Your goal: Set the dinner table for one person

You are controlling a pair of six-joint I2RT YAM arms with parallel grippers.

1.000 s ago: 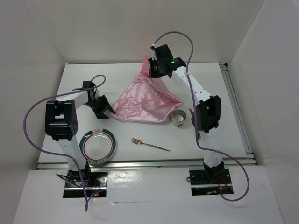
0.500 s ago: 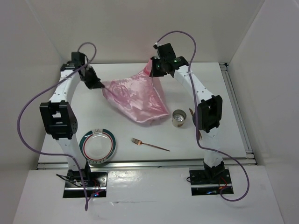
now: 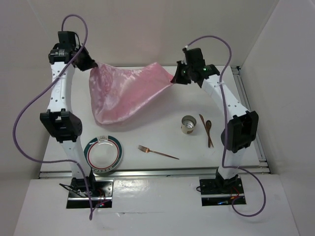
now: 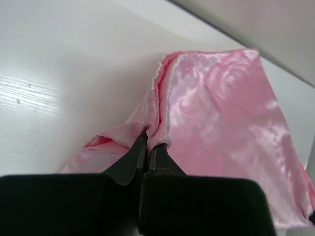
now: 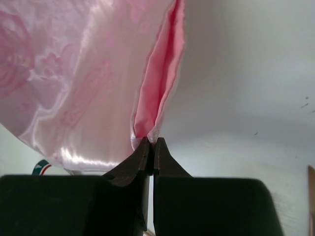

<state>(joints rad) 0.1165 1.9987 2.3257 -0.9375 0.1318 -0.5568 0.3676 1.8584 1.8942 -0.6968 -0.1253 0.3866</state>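
The left gripper [image 3: 91, 64] is clamped on one corner of the pink satin cloth [image 3: 125, 91], and the right gripper [image 3: 176, 78] is clamped on another, so the cloth is stretched between them. Below the cloth lies the dinner table [image 3: 162, 132], its long axis running left to right. Nearward of the cloth are a plate [image 3: 102, 155], a fork [image 3: 157, 152] and a tin can [image 3: 188, 124].

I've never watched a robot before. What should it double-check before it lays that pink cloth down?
1. Left fingers shut on the pink cloth: ok.
2. Right fingers shut on its opposite edge: ok.
3. Cloth stretched flat: not ok, it sags below the left arm.
4. Plate, fork, tin and spoon uncovered by the cloth: ok.
5. Table beneath the cloth free of things: cannot tell, hidden.
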